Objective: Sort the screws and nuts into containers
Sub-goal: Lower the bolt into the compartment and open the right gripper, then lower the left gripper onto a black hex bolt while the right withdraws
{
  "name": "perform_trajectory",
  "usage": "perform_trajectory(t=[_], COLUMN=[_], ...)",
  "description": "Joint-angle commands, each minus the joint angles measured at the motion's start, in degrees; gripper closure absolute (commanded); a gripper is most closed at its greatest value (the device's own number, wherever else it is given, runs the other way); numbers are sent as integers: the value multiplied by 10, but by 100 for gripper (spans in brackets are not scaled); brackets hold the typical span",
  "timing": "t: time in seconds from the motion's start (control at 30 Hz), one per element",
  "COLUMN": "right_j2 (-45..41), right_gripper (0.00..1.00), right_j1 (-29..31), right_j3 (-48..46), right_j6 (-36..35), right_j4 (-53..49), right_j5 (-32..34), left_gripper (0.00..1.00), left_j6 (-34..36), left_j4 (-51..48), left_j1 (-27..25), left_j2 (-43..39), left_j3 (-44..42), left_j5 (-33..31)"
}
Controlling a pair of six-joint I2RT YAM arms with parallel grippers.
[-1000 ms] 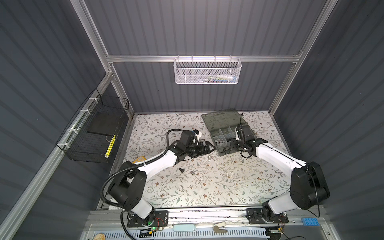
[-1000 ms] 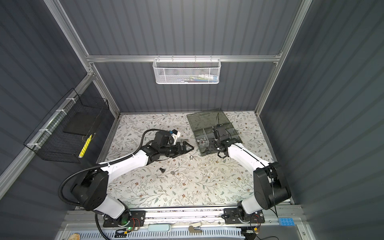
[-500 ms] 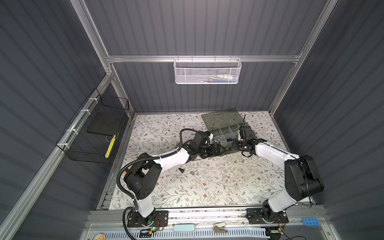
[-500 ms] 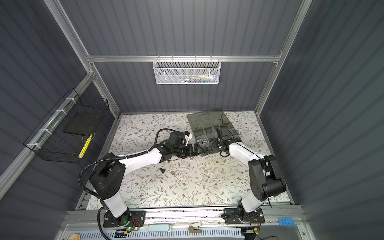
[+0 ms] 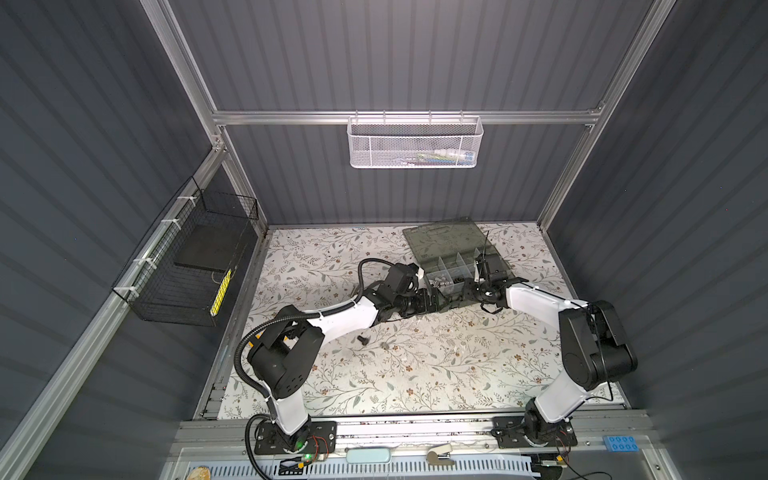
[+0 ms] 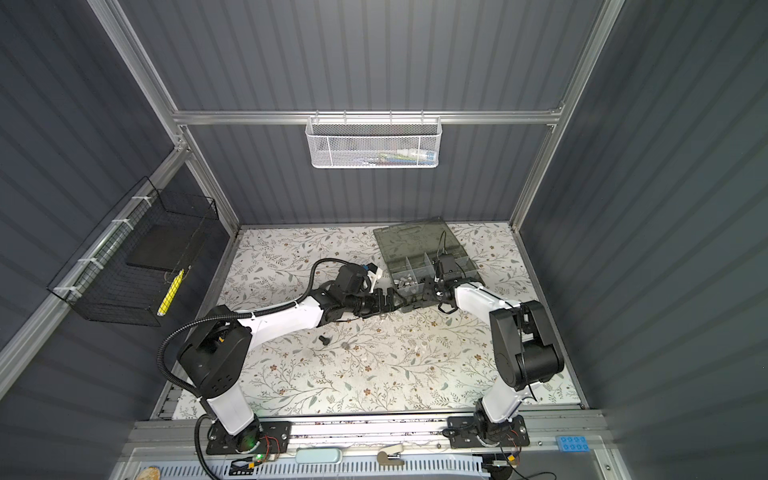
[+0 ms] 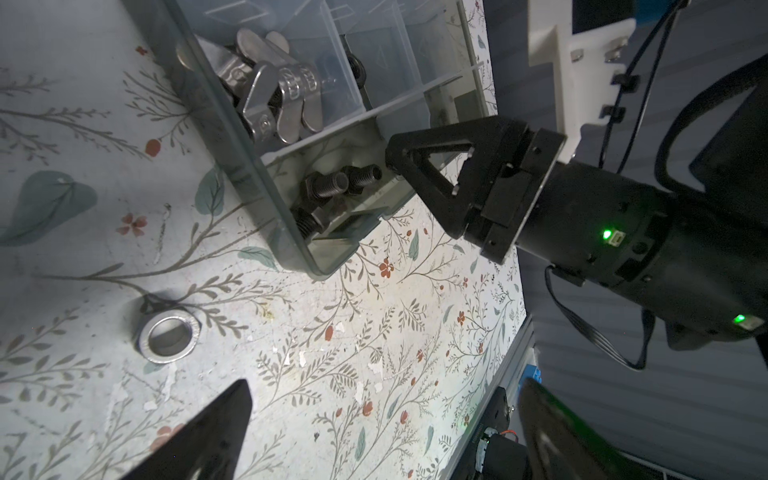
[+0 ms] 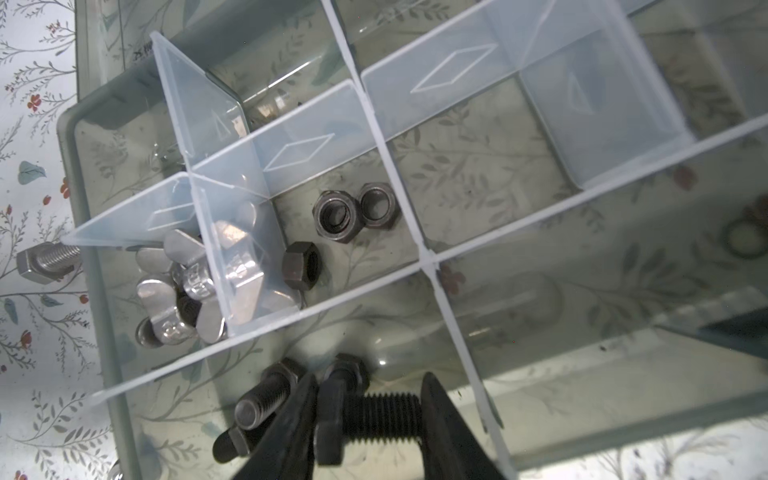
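Observation:
The grey-green organizer case [image 5: 440,243] lies open at the back right, its containers split by pale dividers [image 8: 399,166]. My right gripper [image 8: 370,419] reaches into the near corner container and is shut lengthwise on a black screw [image 8: 374,415]. Three more black screws [image 8: 262,395] lie beside it. Black nuts [image 8: 353,216] fill the container behind, and silver wing nuts [image 8: 195,286] the one next to that. My left gripper [image 7: 386,432] hovers open over the mat just outside the case corner [image 7: 324,266]. A silver nut [image 7: 168,338] lies ahead of it.
A black screw [image 5: 362,339] and a grey nut [image 5: 384,345] lie on the floral mat beside the left arm. A silver screw [image 8: 45,262] rests outside the case wall. The two grippers sit close together at the case corner. A white mesh basket [image 5: 415,143] and a black wire basket [image 5: 195,257] hang on the walls.
The left arm has stretched right, bringing its open gripper up to the case corner. The right gripper has shifted slightly over the near container, and its jaws stand a little wider.

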Motion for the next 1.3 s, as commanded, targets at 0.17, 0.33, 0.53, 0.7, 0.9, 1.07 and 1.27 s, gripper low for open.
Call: perform_trajectory(t=[0.17,0.33,0.53,0.7,0.9,1.07,1.27], right_j2=[17,15,8,-8,-36,-61,-112], right_gripper=[51,49,44,40,34,28,16], right_j1=[-2,-2,-2,-2,-1,2,17], right_j3=[7,4,0,-10,-27,-44,-80], right_j6=[5,7,8,9,9,9,-2], right_j4=[-16,-14,-12,-5,7,25,66], right_j5=[-11,-14,-16,-17,-16,-26,-27], left_gripper=[0,0,0,0,0,0,0], left_j6=[4,9,23,38,63,80,86], left_j4=[-3,-14,-38,-68,-113,-149,-166], left_j1=[-1,-1,-1,0,1,12,48], left_j2=[-21,-25,-34,-50,-75,-93,-133], left_j3=[-13,-11,-6,-6,-8,-16,-60], left_j5=[-6,-11,-17,-46,-76,-85,-78])
